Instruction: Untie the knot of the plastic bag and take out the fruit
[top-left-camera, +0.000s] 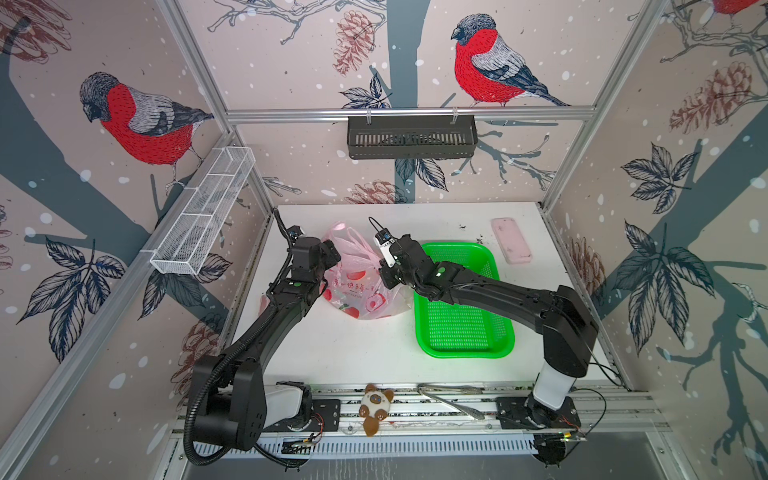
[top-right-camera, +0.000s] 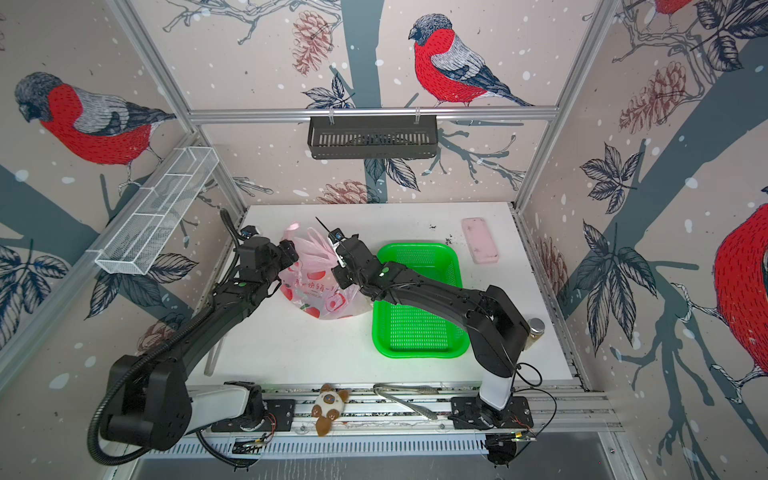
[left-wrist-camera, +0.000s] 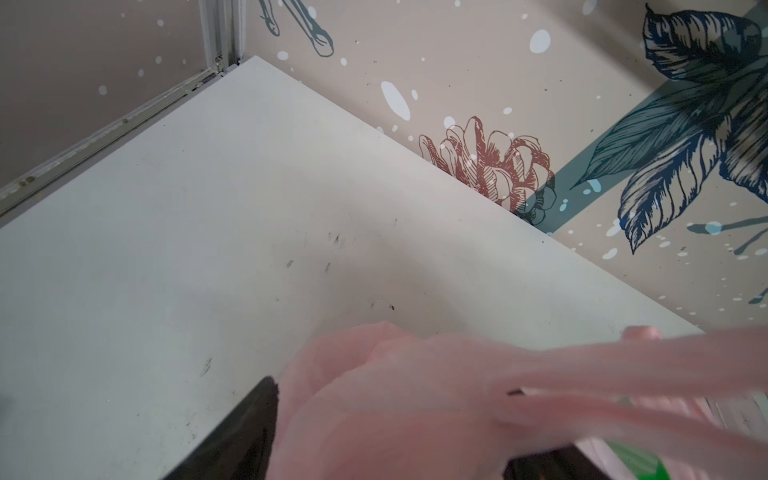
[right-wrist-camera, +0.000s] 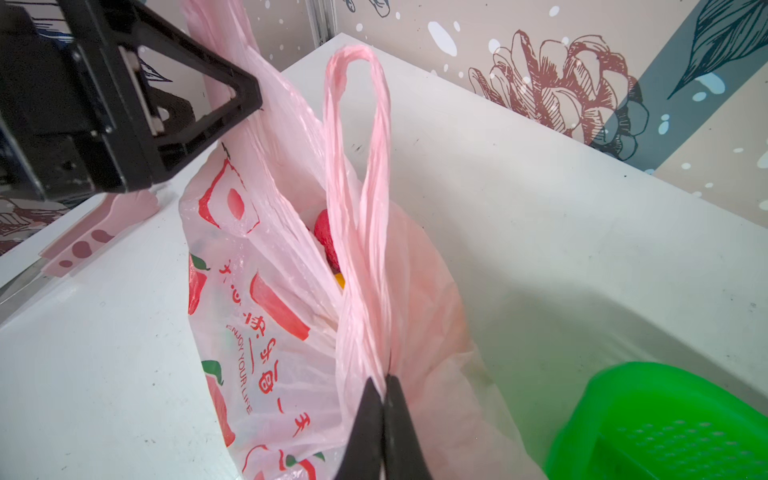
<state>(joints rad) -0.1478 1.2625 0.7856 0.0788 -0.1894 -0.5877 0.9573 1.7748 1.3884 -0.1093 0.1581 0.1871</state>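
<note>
The pale pink plastic bag (top-left-camera: 357, 286) (top-right-camera: 316, 291) stands on the white table left of the middle, its mouth gaping. Its two loop handles stand apart, and the knot is out of view. My right gripper (right-wrist-camera: 384, 380) (top-left-camera: 388, 278) is shut on the base of the nearer handle (right-wrist-camera: 361, 166). My left gripper (left-wrist-camera: 392, 388) (top-left-camera: 332, 253) is at the far handle, jaws wide apart with pink film (left-wrist-camera: 395, 415) between them; one of its fingers (right-wrist-camera: 232, 91) touches that handle. Inside the mouth, fruit shows as a small red round one (right-wrist-camera: 326, 239) and a sliver of yellow (right-wrist-camera: 340, 280).
A green perforated basket (top-left-camera: 461, 299) (right-wrist-camera: 665, 432) sits right of the bag, under my right arm. A flat pink slab (top-left-camera: 511, 240) lies at the back right. A pink spotted piece (right-wrist-camera: 104, 228) lies at the left edge. A plush toy (top-left-camera: 376, 407) and tongs (top-left-camera: 453, 399) rest on the front rail.
</note>
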